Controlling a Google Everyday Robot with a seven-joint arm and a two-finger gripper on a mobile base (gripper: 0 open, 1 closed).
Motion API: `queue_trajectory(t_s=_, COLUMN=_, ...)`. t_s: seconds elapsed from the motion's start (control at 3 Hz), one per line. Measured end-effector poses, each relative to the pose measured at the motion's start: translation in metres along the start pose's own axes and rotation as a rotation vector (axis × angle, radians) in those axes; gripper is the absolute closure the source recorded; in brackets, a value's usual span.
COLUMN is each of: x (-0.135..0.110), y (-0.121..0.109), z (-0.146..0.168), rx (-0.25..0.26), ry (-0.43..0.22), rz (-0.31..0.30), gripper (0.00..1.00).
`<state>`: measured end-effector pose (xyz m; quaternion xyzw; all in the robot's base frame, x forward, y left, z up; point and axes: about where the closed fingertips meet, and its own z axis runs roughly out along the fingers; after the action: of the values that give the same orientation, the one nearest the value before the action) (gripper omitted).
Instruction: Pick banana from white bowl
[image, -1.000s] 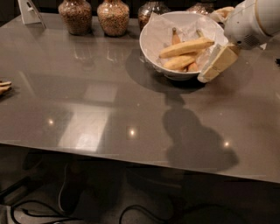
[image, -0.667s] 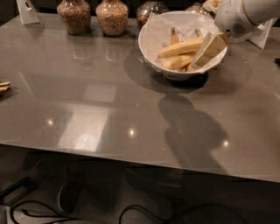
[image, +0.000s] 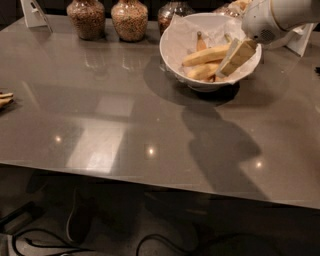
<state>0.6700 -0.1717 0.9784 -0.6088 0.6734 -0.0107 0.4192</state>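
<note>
The white bowl (image: 175, 50) stands at the back right of the grey table, lined with crumpled white paper. The banana (image: 205, 55), long and pale yellow, lies across its middle. A shorter, plumper banana (image: 201, 72) lies just in front of it, and a thin orange-brown one (image: 200, 41) stands behind. My gripper (image: 231, 62) reaches down from the upper right into the right side of the bowl, its tip beside the right end of the banana. The white arm (image: 272, 17) hides the bowl's far right rim.
Three glass jars with brown filling (image: 86, 19) (image: 129, 19) (image: 171, 10) stand along the back edge, left of the bowl. A white card stand (image: 32, 11) is at the back left and another (image: 301, 39) right of the bowl. Small yellowish items (image: 4, 99) lie at the left edge.
My gripper has moved left from the bowl's right rim into the bowl, toward the banana's right end. The bananas have not visibly moved.
</note>
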Motion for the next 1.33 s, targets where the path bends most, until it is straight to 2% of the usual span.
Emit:
queue_trajectory(t_s=0.33, x=0.011, y=-0.018, z=0.019, rx=0.011, ry=-0.018, rz=-0.020, gripper=0.00)
queue_trajectory(t_s=0.67, x=0.022, y=-0.033, z=0.037, rx=0.011, ry=-0.028, rz=-0.030, gripper=0.19)
queue_trajectory(t_s=1.0, x=0.035, y=-0.038, z=0.049, rx=-0.004, ry=-0.021, rz=-0.029, gripper=0.41)
queue_trajectory(t_s=1.33, x=0.046, y=-0.036, z=0.057, rx=-0.027, ry=-0.009, rz=-0.019, gripper=0.42)
